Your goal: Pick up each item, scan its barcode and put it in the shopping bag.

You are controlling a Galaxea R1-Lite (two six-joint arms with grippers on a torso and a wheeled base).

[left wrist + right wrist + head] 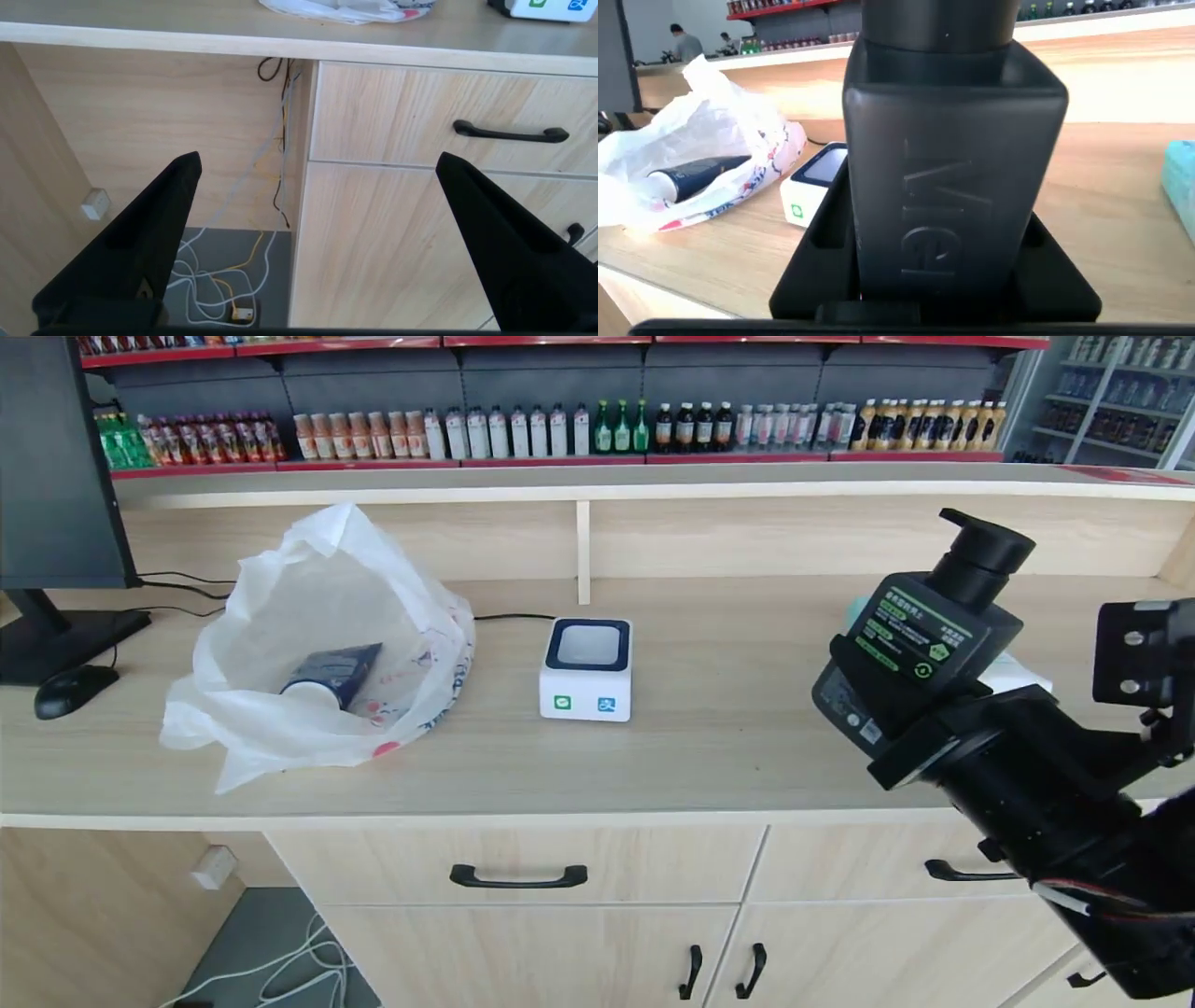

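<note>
Right gripper (898,711) is clamped on the dark grey square pump bottle with a black pump head and green label (920,635), held tilted above the right end of the light wooden counter (728,747). A white box scanner with a dark glass top (586,667) stands mid-counter. To its left, the white plastic shopping bag (317,579) lies open, containing a dark blue tube (336,674). Left gripper (318,163) hangs below the counter edge, facing the drawer fronts (420,103), fingers spread wide and holding nothing.
</note>
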